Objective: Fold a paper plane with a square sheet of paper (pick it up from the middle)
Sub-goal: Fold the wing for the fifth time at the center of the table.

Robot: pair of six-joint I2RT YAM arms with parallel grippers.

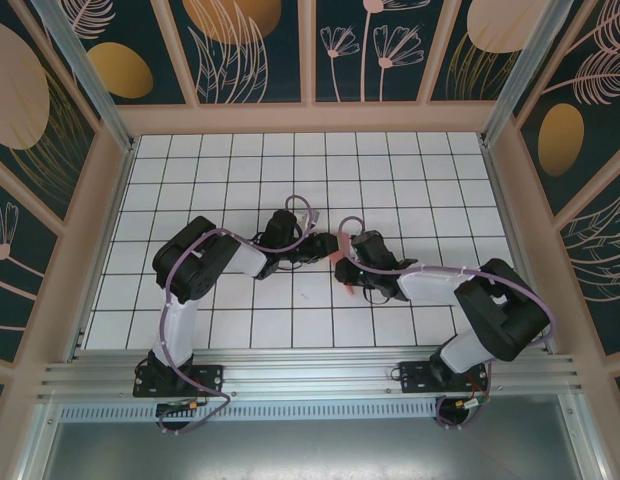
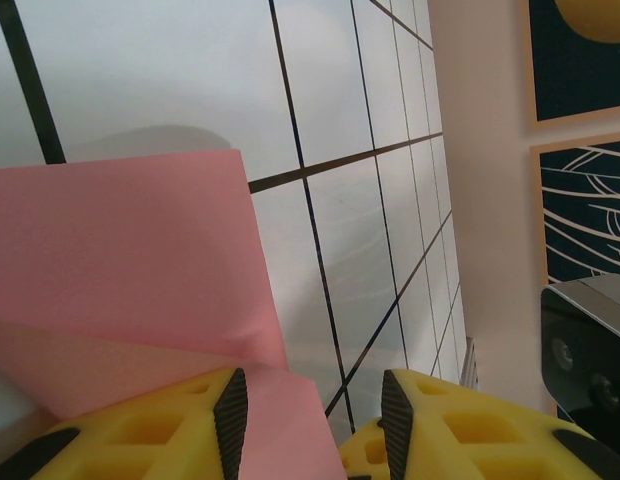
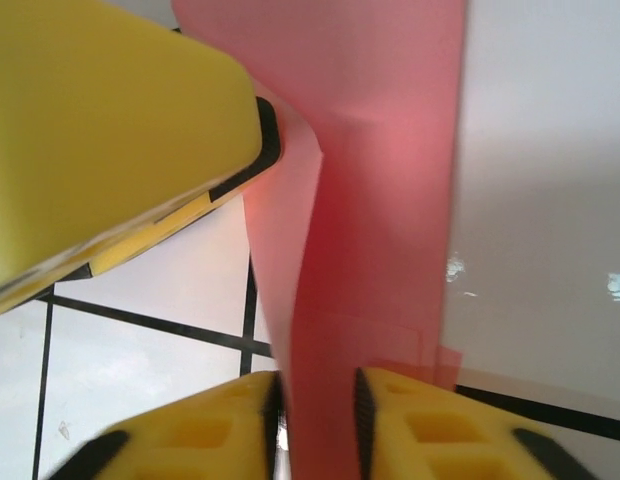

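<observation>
The square sheet of paper (image 1: 341, 249) is salmon pink and folded into layers, held up between the two grippers at mid-table. My left gripper (image 1: 319, 245) has its jaws apart. In the left wrist view the paper (image 2: 130, 260) lies against the left finger (image 2: 229, 405) of that gripper (image 2: 310, 385), and the other finger stands clear of it. In the right wrist view my right gripper (image 3: 318, 385) has its pads still apart around a narrow folded band of the paper (image 3: 390, 150), which runs up and away from the jaws.
The white gridded table (image 1: 410, 170) is fenced by low beige walls (image 1: 310, 118) with dark flower panels behind. In the right wrist view a yellow finger of the left gripper (image 3: 110, 130) sits close at upper left, touching the paper's edge.
</observation>
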